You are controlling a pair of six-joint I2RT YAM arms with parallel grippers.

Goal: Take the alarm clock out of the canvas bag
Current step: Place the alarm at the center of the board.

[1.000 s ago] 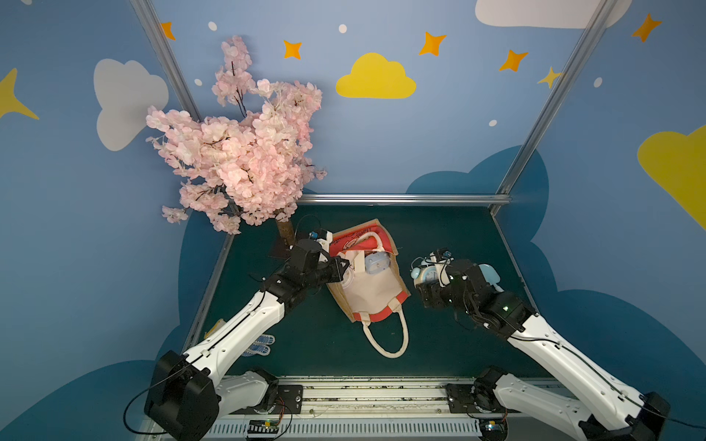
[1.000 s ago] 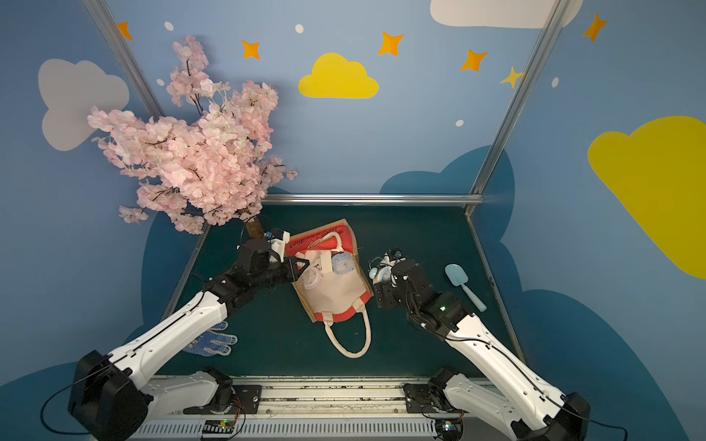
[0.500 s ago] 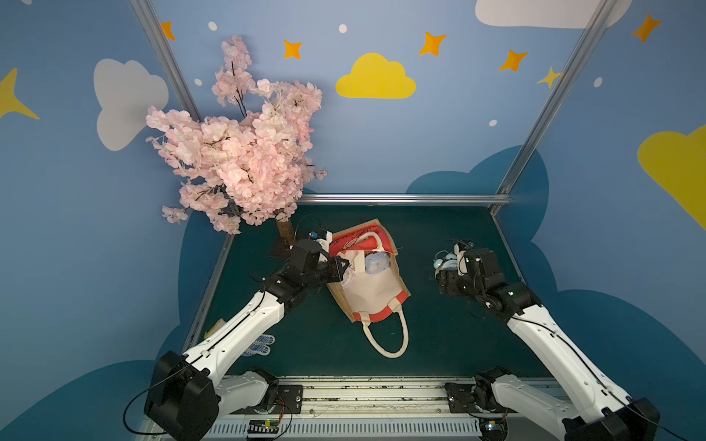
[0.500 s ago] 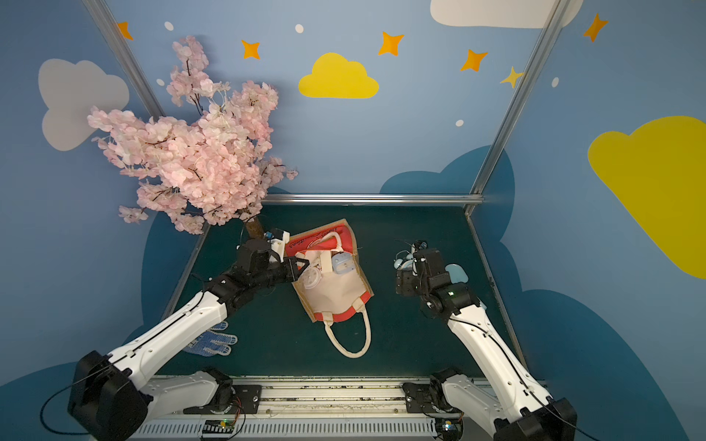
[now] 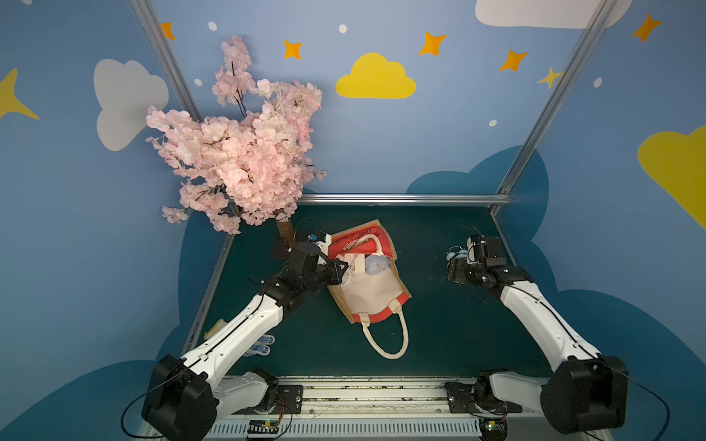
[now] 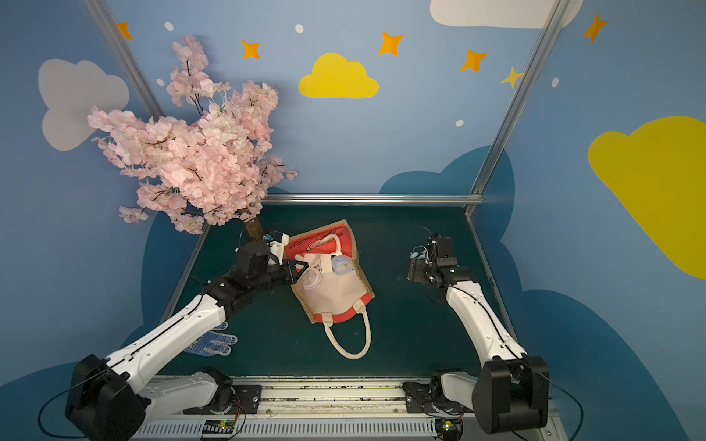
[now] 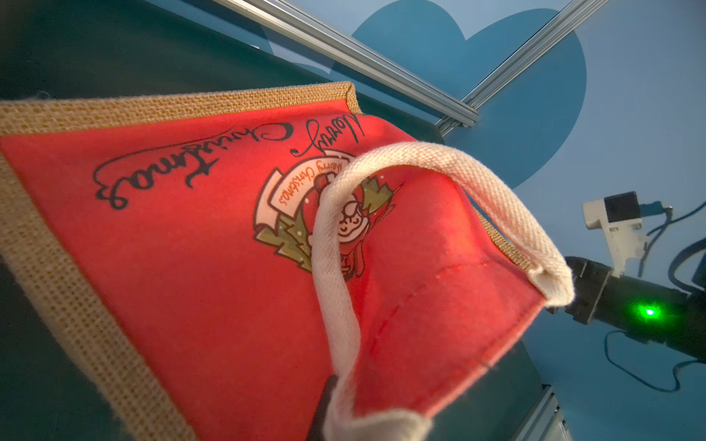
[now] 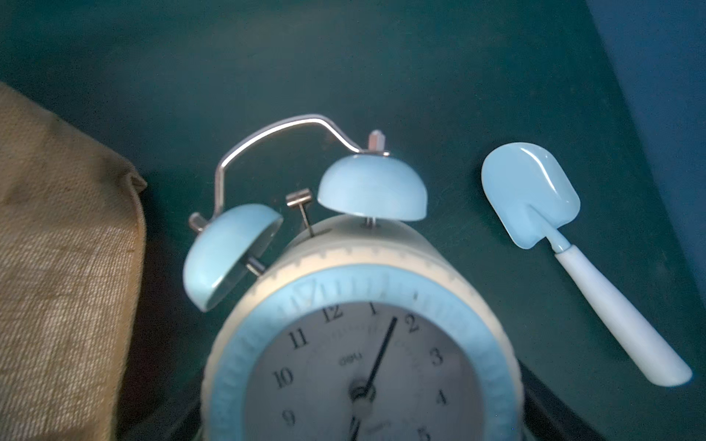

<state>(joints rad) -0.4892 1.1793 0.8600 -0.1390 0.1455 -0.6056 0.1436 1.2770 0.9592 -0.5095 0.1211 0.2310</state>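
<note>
R claw point(image 5: 455, 264) has the clock point(image 8: 363, 343): jaws wide, clamped on its body, center-right of frame in both top views. It's out of the bag point(image 5: 366, 290) and well apart from it. Bells point away from the wrist, face twd the wrist cam. Desk point(image 5: 431, 324) lies below; touching or not, can't tell. Scoop point(image 8: 531, 198) lies just beside, so prob. set down clear of it. L claw point(image 5: 341, 272), center-left, is pinched shut on the bag rim.
</note>
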